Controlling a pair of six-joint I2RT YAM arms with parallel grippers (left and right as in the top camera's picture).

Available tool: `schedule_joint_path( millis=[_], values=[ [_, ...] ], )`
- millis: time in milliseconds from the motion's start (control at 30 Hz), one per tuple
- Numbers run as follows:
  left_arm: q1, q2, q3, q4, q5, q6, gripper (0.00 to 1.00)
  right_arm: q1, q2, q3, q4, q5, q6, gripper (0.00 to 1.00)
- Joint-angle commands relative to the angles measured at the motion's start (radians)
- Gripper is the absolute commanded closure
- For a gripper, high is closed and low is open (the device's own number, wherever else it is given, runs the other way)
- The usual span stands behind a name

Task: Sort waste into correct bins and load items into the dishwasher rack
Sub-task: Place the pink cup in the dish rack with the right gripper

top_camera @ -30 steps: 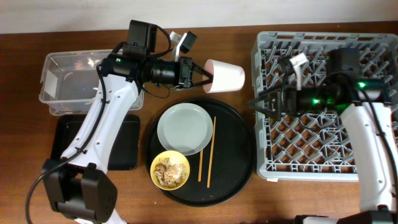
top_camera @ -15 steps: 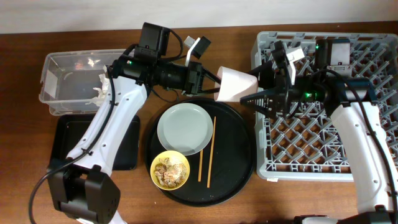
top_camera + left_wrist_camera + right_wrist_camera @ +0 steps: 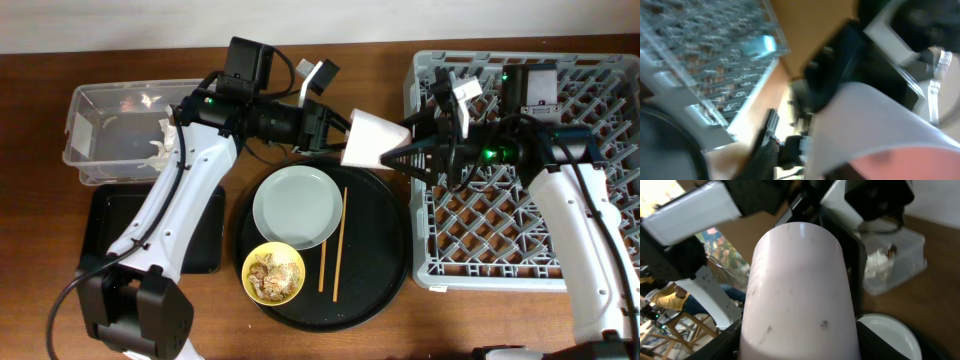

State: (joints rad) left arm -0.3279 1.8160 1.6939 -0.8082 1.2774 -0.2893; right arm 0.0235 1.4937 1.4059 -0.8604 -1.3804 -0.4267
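The left claw [image 3: 340, 126] is opening to let go of the rim of the pink cup [image 3: 372, 140]. The cup is held on its side in the air above the middle of the bench, near the back edge, with its closed bottom turned toward the right edge. The right claw [image 3: 400, 148] is spread apart, its jaws set either side of that bottom end; whether they touch the wall cannot be told. In the right wrist view the middle of the picture is filled by the cup's side wall, so the approach is judged to be well centred.

The step in hand is judged to be a handover from left to right. It would be done well if the right claw were pushed a little further along the wall before being closed. The grip would then be taken on the body and not on the narrow end, which could slip out. The left claw should be let go fully only once the right one is firmly closed. It should then be drawn straight back toward the left edge, so that the rim is not dragged. The squeeze should be kept gentle, as the wall looks thin.

The rack [image 3: 500, 283] lies along the right edge, just beside the handover, so only a short carry is needed. The cup is best set mouth down between the pegs. On the round tray [image 3: 385, 250] at the front middle, the plate [image 3: 295, 207], the bowl [image 3: 250, 262] of scraps [image 3: 272, 275] and the chopsticks [image 3: 338, 245] are left for later.
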Motion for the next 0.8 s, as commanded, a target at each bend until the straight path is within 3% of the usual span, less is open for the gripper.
schedule_joint_path(
  millis=[0, 133, 200, 333, 533, 767],
  values=[
    [0.002, 0.007, -0.005, -0.085, -0.365, 0.016, 0.65, 0.009, 0.001, 0.000, -0.068, 0.177, -0.010, 0.45],
    [0.043, -0.005, -0.005, -0.240, -0.685, 0.049, 0.64, -0.032, -0.002, 0.003, -0.187, 0.505, 0.048, 0.47],
    [0.090, -0.037, -0.005, -0.361, -0.929, 0.049, 0.64, -0.126, -0.003, 0.036, -0.227, 0.728, 0.216, 0.50],
    [0.116, -0.104, -0.005, -0.440, -1.172, 0.048, 0.65, -0.291, -0.002, 0.120, -0.277, 1.048, 0.407, 0.52],
    [0.115, -0.121, -0.005, -0.442, -1.192, 0.048, 0.64, -0.420, 0.038, 0.125, -0.341, 1.488, 0.549, 0.52],
    [0.115, -0.121, -0.005, -0.442, -1.192, 0.048, 0.65, -0.494, 0.160, 0.124, -0.359, 1.509, 0.567, 0.52]
  ],
)
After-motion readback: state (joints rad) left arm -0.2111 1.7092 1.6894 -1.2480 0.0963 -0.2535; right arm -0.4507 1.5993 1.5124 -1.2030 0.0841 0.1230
